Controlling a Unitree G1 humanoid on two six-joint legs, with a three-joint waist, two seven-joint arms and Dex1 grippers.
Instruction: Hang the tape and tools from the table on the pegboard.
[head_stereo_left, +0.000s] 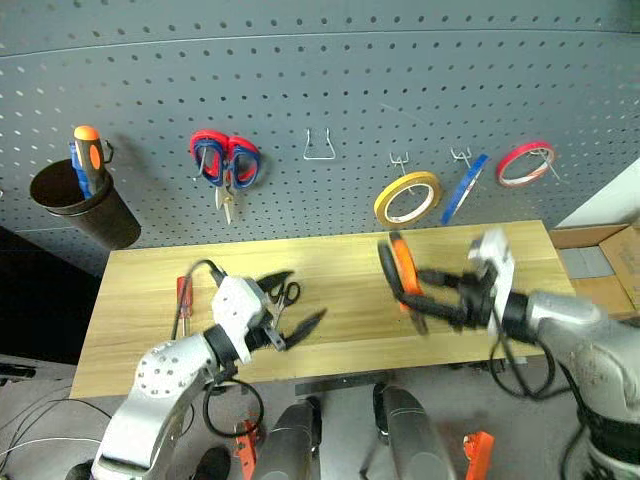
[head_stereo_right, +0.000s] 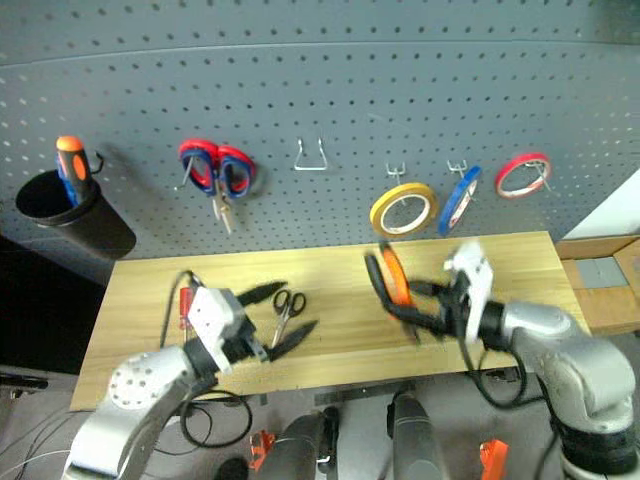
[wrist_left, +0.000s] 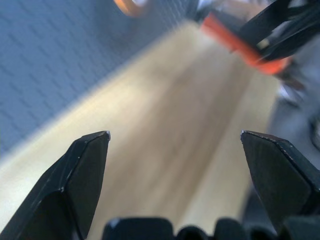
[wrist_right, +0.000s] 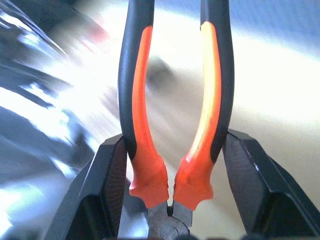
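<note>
Your right tool (head_stereo_left: 425, 300) is clamped on the pliers (head_stereo_left: 402, 272), one black finger pressed against the outside of each orange-and-black handle near the joint; the right wrist view shows this plainly. The pliers are lifted clear of the desk (head_stereo_left: 330, 335), over its right-centre part, with the handles pointing up toward the pegboard (head_stereo_left: 330, 90).

Your left tool (head_stereo_left: 290, 300) hangs over the left-centre of the desk with its fingers spread wide apart and nothing between them. The small black-handled scissors (head_stereo_left: 285, 296) lie on the desk just beside its fingertips. The red screwdriver (head_stereo_left: 184, 303) lies near the desk's left end, on the far side of your left arm.

The middle strip of the desk between the two tools is bare wood, and so is the right end toward the edge.

On the pegboard, the yellow tape (head_stereo_left: 407, 197) hangs on a hook directly above the pliers, with a blue tape roll (head_stereo_left: 464, 187) and a red tape roll (head_stereo_left: 525, 163) to its right. A bare wire hook (head_stereo_left: 319, 147) sits left of the yellow tape, then the red-and-blue scissors (head_stereo_left: 226, 162). Far left, a dark cup (head_stereo_left: 85, 205) holds an orange-and-blue screwdriver (head_stereo_left: 88, 152).
</note>
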